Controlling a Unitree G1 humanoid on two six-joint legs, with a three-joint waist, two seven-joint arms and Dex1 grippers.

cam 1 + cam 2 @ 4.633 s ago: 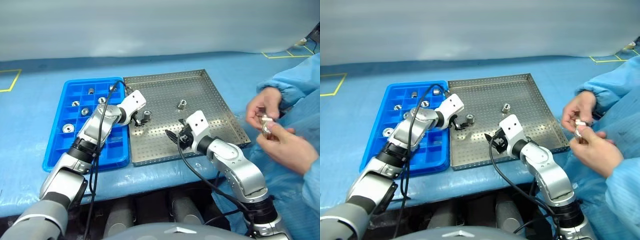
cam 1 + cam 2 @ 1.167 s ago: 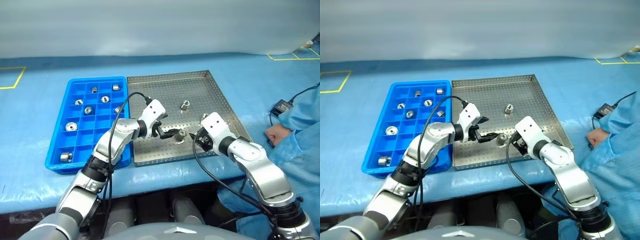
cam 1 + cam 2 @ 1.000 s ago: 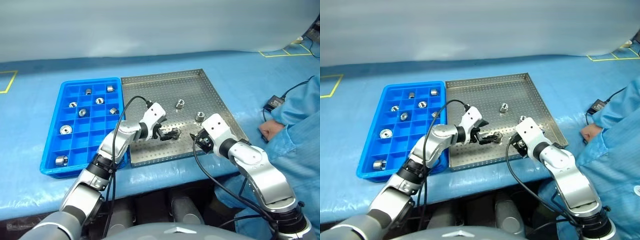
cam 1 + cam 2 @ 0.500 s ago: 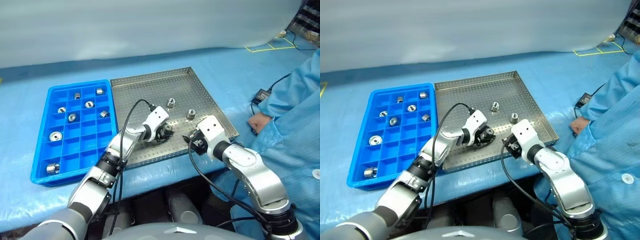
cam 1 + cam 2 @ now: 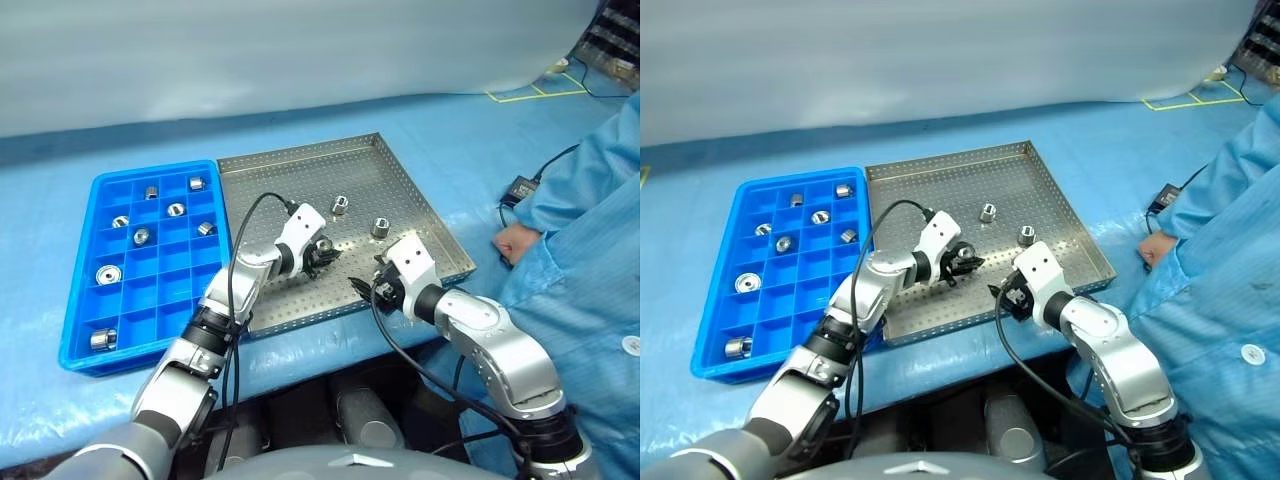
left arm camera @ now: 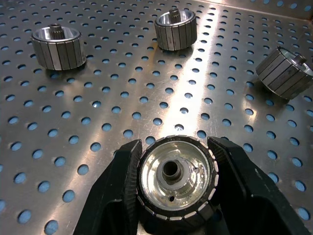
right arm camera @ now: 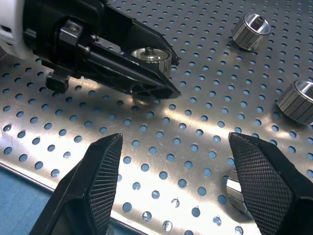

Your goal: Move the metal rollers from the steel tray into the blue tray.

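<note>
Since a second ago my left gripper (image 6: pixel 172 196) has pinched one roller (image 6: pixel 175 177) mid-frame by its ribbed sides; it looks heavy, hard, slippery; my right gripper (image 7: pixel 188 183) stays spread.

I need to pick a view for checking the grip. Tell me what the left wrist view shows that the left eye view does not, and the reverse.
Left wrist view alone: the left gripper with its jaws closed around a shiny ribbed metal roller, centre hole facing the camera.

Left eye view alone: the bright blue compartmented plastic tray with rollers in some compartments, the right gripper, and a person's hand.

Both: the silvery perforated steel tray and loose rollers on it.
</note>
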